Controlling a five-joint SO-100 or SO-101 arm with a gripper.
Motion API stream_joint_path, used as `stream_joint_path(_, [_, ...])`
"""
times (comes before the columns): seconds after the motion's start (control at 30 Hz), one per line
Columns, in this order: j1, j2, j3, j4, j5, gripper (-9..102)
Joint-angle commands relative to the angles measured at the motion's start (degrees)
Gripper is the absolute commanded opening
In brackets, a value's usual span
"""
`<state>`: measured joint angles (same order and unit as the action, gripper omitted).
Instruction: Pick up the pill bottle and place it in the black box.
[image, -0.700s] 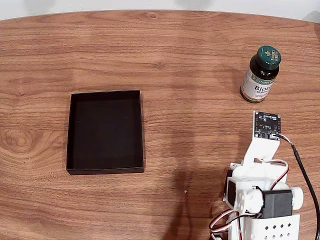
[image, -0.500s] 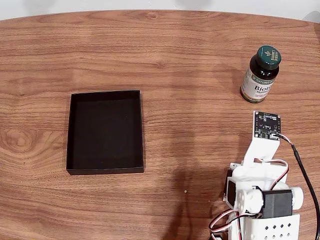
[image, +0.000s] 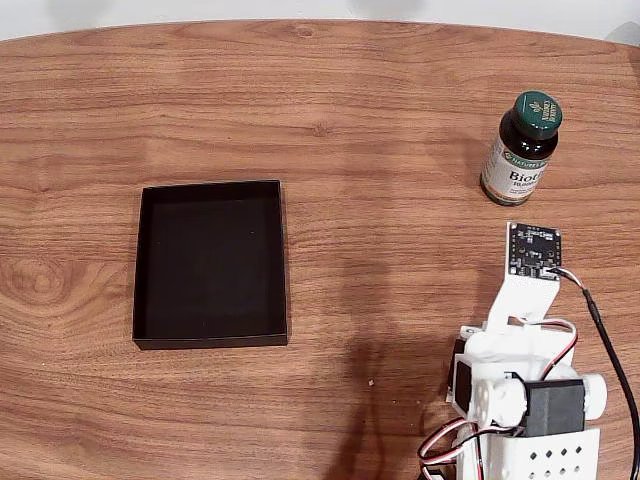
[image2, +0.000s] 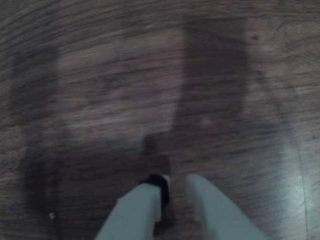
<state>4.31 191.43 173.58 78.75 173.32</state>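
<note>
The gripper (image2: 172, 187) sits nearly closed and empty, unmoved; the pill bottle (image: 521, 148) remains untouched, so pickup has not begun.

A wooden table (image: 330, 110) with a curved far edge carried everything. In the fixed view, the black box (image: 211, 263) lay flat at left, the pill bottle (image: 520, 148) stood upright at far right, well apart.

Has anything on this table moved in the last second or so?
Nothing visibly changed. The pill bottle stands upright where it was, the black box lies in the same spot, and the arm has not shifted.
</note>
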Motion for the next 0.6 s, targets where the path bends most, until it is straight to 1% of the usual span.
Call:
stream_joint_path(0.0, [-0.1,-0.2,0.0,7.8,-1.7,0])
stream_joint_path(0.33, [-0.2,-0.2,0.0,7.8,-1.7,0])
stream_joint_path(0.47, [-2.8,-0.2,0.0,7.9,-2.6,0])
stream_joint_path(0.57, [-1.8,-0.1,0.0,7.9,-2.4,0])
